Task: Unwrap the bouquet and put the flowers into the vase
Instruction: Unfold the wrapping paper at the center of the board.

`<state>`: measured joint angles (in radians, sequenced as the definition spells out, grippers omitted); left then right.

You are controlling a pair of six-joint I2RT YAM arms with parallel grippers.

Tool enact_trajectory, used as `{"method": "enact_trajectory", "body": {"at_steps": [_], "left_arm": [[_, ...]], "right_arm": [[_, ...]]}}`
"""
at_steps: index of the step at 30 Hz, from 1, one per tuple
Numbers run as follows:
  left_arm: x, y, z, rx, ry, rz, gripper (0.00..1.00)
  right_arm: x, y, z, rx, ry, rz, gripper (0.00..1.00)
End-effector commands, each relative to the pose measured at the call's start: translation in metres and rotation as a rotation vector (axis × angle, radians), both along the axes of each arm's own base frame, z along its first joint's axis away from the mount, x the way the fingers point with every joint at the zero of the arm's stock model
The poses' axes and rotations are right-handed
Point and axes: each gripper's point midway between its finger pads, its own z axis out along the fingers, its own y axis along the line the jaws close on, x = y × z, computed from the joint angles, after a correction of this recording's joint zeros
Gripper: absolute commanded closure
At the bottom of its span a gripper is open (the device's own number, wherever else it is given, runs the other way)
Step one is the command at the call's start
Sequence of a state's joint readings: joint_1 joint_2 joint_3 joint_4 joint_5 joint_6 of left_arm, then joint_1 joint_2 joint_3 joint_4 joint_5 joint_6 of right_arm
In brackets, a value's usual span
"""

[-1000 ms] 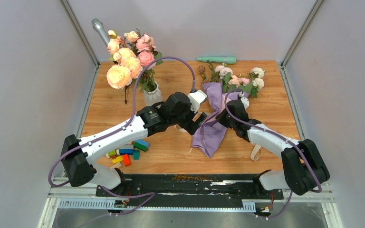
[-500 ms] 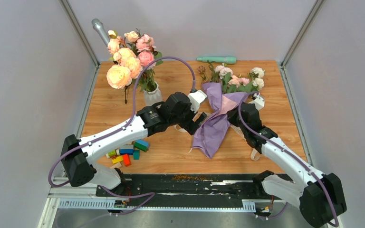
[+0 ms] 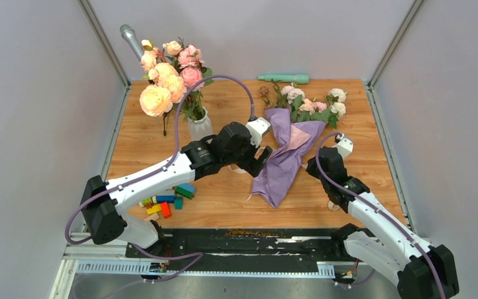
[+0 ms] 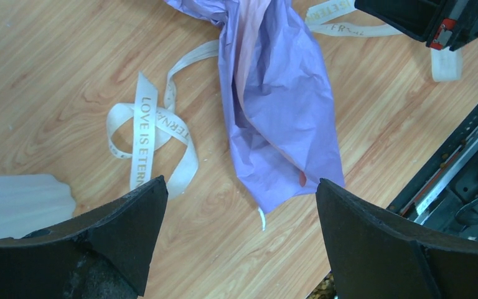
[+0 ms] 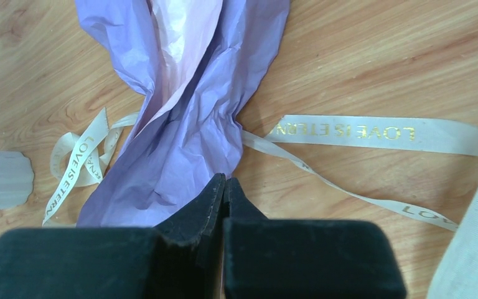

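While overhead hides them, wrist view shows right fingers [image 5: 194, 215] closed

The right arm [image 3: 373, 212] has swung outward, its shoulder now nearer the worktop's [image 3: 224, 193] near right corner. The right gripper [image 5: 224, 187], which was over the middle of the bouquet [image 3: 295, 121] a second ago, has pulled back toward the right edge and now sits just beside the wrapping paper [image 3: 280, 168]. Its fingers have closed together with nothing between them. The paper's right flap has fallen open, showing its pink inner side [image 3: 297, 138].
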<state>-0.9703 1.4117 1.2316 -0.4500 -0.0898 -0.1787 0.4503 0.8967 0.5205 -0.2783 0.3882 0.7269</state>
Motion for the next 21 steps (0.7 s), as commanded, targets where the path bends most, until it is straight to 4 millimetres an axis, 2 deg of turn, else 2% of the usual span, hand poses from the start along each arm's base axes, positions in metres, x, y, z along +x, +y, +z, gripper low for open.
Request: {"method": "enact_trajectory", "body": {"at_steps": [1,3,5,10,14,21], "left_arm": [[0.001,-0.024,-0.007,-0.109,0.047,0.023,0.05],[0.002,-0.031,-0.016,-0.116,0.07,0.022,0.05],[0.004,-0.035,-0.024,-0.113,0.082,0.025,0.06],[0.007,-0.047,-0.039,-0.112,0.108,0.015,0.1],[0.008,-0.052,-0.047,-0.111,0.122,0.011,0.13],[0.008,-0.046,-0.056,-0.091,0.117,0.024,0.14]], "right_arm": [[-0.005,-0.014,0.007,-0.05,-0.023,-0.03,1.0],[-0.007,-0.014,0.009,-0.041,-0.029,-0.027,1.0],[-0.006,-0.003,0.012,-0.007,-0.045,0.028,1.0],[-0.001,0.037,0.016,0.144,-0.076,0.17,0.78],[0.008,0.064,0.016,0.251,-0.071,0.233,0.66],[0.033,0.087,0.015,0.324,-0.067,0.251,0.59]]}}
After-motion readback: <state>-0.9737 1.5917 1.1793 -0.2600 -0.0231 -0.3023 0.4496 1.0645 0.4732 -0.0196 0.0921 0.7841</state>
